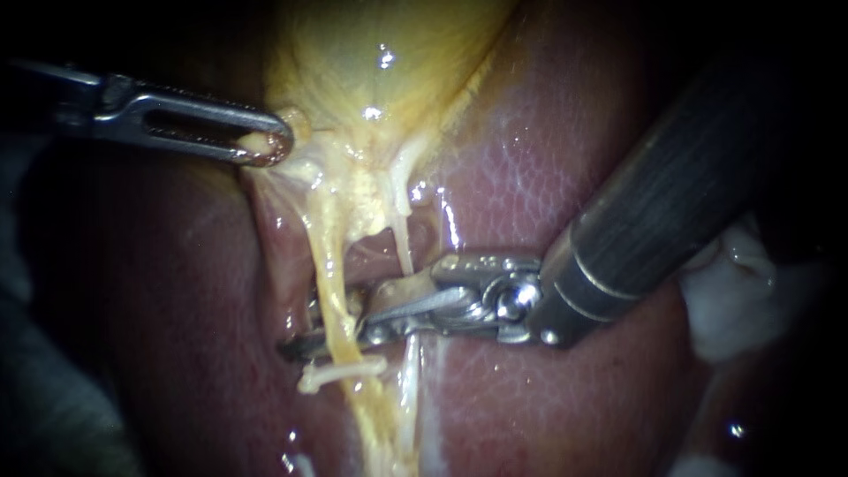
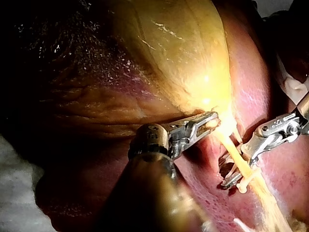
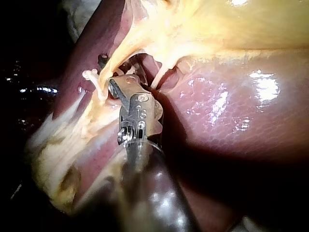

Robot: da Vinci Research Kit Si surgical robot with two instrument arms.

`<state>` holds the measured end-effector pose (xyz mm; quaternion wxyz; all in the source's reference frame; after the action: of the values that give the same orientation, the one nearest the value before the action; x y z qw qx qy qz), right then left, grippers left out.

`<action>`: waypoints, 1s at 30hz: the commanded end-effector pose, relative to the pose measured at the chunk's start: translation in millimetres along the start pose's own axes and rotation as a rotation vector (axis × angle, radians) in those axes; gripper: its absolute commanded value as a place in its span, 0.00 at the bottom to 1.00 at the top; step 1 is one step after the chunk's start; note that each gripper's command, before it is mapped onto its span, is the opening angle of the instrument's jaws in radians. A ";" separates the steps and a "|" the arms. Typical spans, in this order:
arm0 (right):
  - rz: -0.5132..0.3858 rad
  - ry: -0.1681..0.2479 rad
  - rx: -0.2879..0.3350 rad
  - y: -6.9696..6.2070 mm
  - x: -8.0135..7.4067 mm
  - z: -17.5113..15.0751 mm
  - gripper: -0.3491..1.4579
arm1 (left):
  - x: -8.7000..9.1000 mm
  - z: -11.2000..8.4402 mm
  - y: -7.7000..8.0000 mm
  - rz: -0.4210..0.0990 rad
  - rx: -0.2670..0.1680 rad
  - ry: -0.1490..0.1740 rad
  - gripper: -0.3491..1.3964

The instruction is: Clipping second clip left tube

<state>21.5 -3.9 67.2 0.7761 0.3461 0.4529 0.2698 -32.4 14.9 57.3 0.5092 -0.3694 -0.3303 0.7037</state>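
Clip [image 1: 343,373] on left tube [image 1: 325,256], just beside right instrument [image 1: 305,329]. That instrument stands apart, astride tube on gallbladder [image 1: 380,53] side. Left instrument [image 1: 268,146] clamped on gallbladder, tube taut. Best: tips past tube, square across, gap from clip, squeeze fully.

Right instrument [image 3: 109,73] astride tube [image 3: 118,54], gallbladder [image 3: 241,24], liver [image 3: 217,121]

Glossy reddish liver [image 1: 539,168] underneath, pale yellow gallbladder [image 1: 380,62] lying directly upon it.
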 end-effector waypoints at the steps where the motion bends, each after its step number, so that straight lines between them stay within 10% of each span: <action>1: 0.000 0.000 0.000 0.0 0.0 0.0 0.34 | 0.0 0.0 0.0 0.000 0.000 0.000 0.00; 30: -0.060 0.038 -0.009 0.5 1.0 -6.8 0.47 | 0.0 -0.1 0.0 0.000 0.000 0.000 0.00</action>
<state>15.7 -0.8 64.6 0.7767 0.3236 0.4770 0.2540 -32.3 14.9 57.3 0.5090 -0.3693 -0.3304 0.7038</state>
